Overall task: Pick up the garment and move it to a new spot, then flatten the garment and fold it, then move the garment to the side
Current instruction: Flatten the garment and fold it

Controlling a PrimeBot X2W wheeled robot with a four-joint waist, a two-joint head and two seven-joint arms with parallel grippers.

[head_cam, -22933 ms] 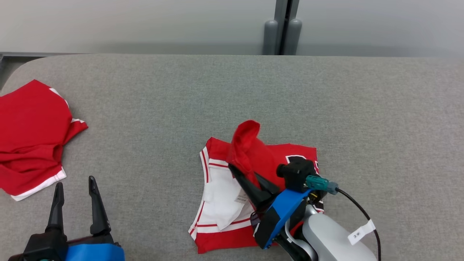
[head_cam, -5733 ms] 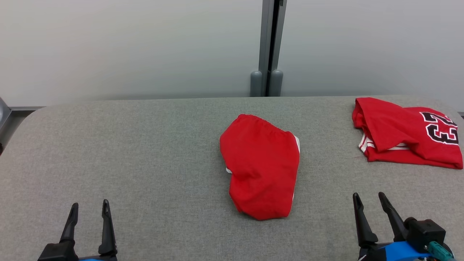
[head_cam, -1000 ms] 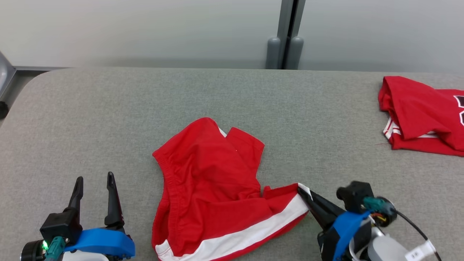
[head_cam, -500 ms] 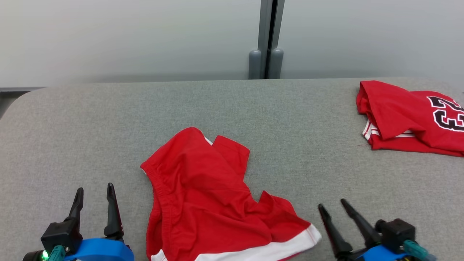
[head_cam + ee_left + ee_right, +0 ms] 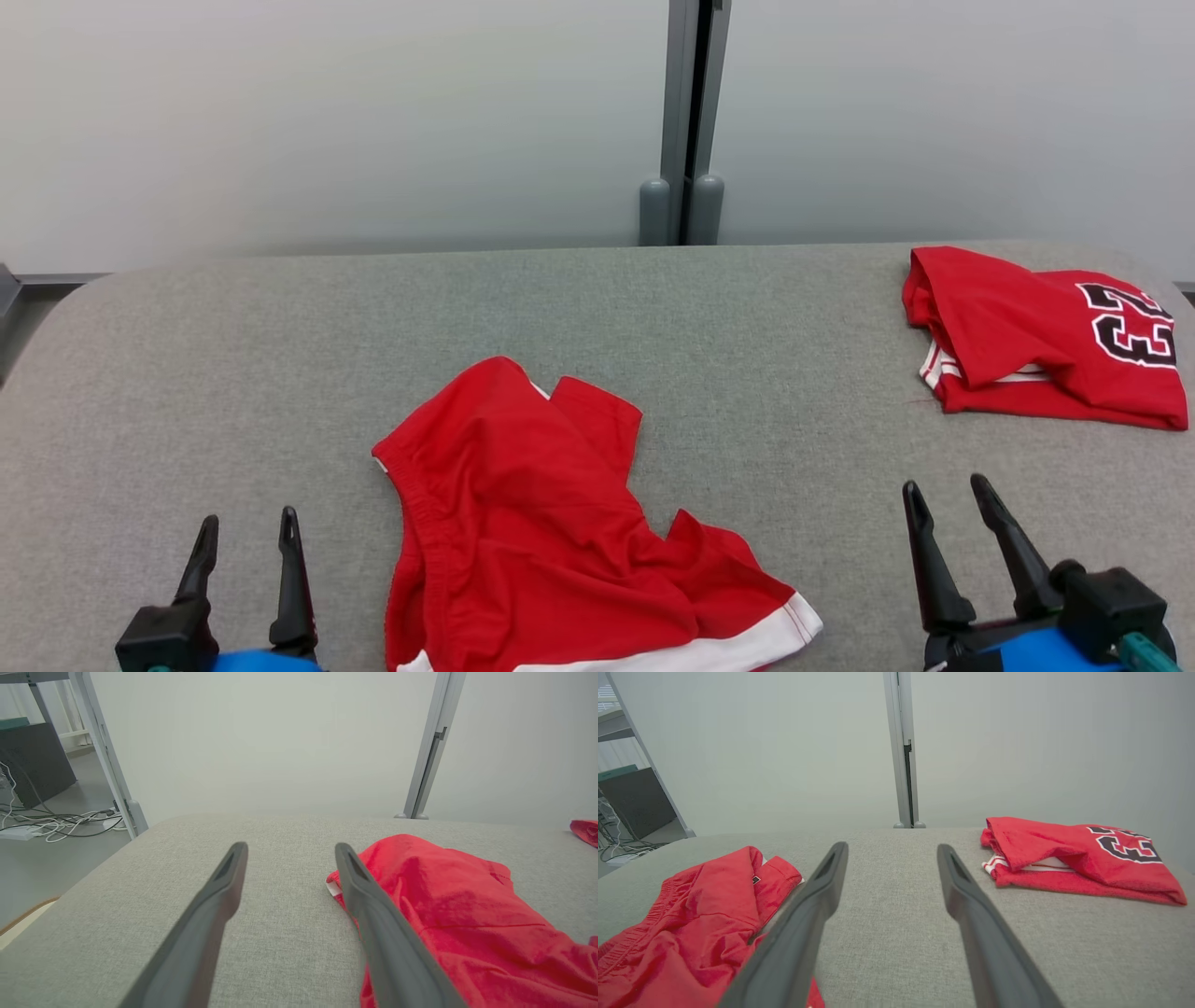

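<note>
Folded red jersey [image 5: 1018, 345], two o'clock in the head view: black numerals [image 5: 1131, 324] outlined white, seen sideways, apparently 23. Small dark tag [image 5: 756, 879] on the red shorts [image 5: 691, 905]: too small to read.

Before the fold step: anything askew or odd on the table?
Yes: the red shorts lie rumpled and skewed on the table, one leg bunched sideways toward the white hem, not flat. The folded jersey at far right looks fine. The left hand and right hand are open, off the cloth.
</note>
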